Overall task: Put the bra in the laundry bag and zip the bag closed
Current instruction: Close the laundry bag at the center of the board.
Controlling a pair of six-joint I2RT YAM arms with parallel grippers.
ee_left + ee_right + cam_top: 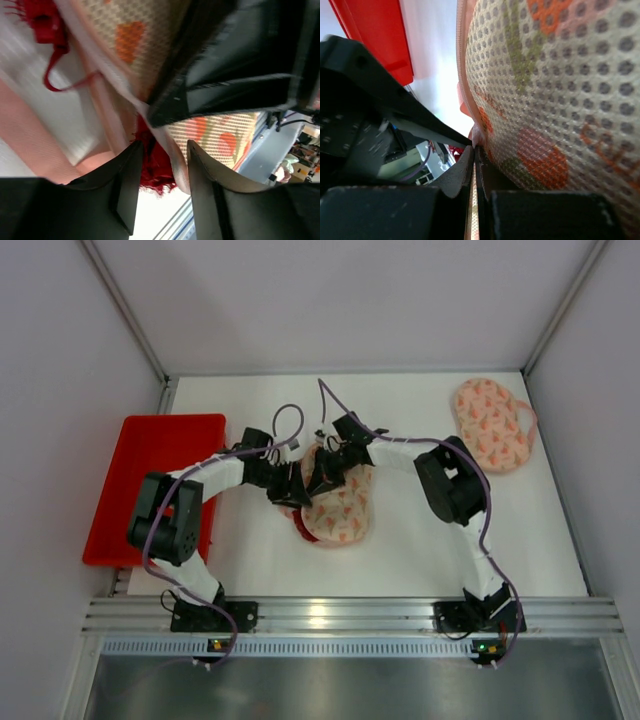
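Right gripper (474, 151) pinches the laundry bag (545, 100) (red bra (152, 172) peeking out)

Cannot follow the bra (155, 172) beyond a blurred red lace fringe and a thin strap, the rest tucked behind the laundry bag (220, 137). Cannot separate, from above, the fingertips of the left end effector (290, 492) and the right end effector (323, 478), lost in one dark cluster over the bag. Loses part of the red tray (150, 475) under the left arm, and in the right wrist view past the top edge, beside a bench (432, 55) washed out to white.
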